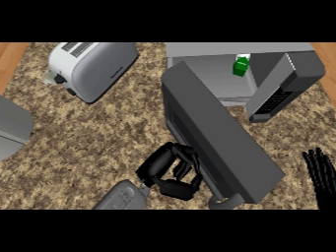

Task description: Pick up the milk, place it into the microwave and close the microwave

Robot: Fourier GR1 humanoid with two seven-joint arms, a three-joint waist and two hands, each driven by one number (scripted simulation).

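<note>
A toaster (94,69) is lying on the speckled tabletop (90,142) at the upper left. Toward the centre, the left hand (172,170) is pressing against the outer face of the open microwave door (218,138), fingers curled at its edge and holding nothing. The green milk (241,66) is standing inside the microwave (228,74). At the far right, the right hand (327,177) is resting, fingers straight and empty.
</note>
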